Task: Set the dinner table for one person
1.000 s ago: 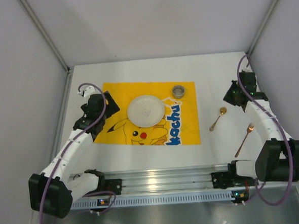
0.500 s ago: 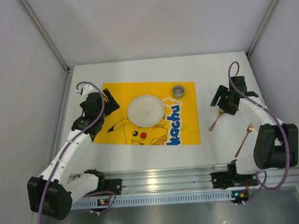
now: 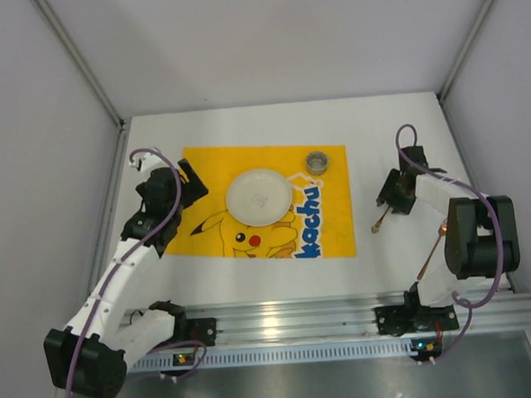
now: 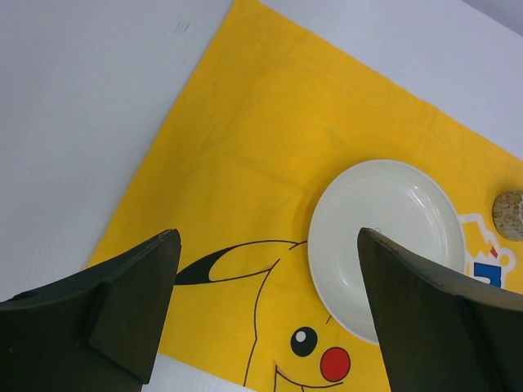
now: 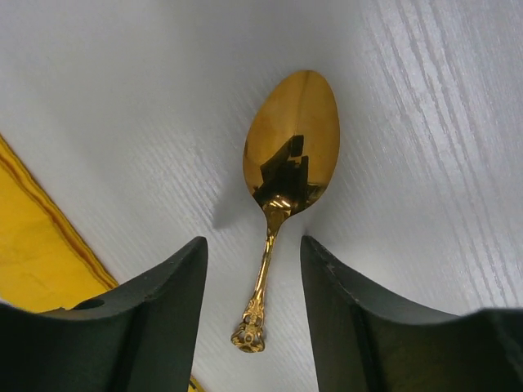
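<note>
The dinner table (image 3: 270, 122) is the white top. On it lies a gold spoon (image 5: 292, 143), handle toward the camera. My right gripper (image 5: 253, 245) is open and straddles that handle, its fingers (image 5: 163, 310) apart from the metal on both sides. From above, the right gripper (image 3: 393, 191) covers the spoon's bowl and only the spoon's handle (image 3: 380, 221) shows. A gold fork (image 3: 429, 259) lies nearer, partly under the right arm. My left gripper (image 4: 261, 241) hangs open over the yellow mat (image 4: 245, 163), left of the white plate (image 4: 380, 245).
The yellow Pikachu mat (image 3: 325, 213) carries the white plate (image 3: 259, 197) and a small grey cup (image 3: 316, 162) at its far right corner. A ribbed aluminium rail (image 3: 282, 322) runs along the near edge. Grey walls close in both sides.
My right gripper has swung left and down onto the spoon and gone from shut to open around its handle. The left gripper drifted slightly left, still open.
</note>
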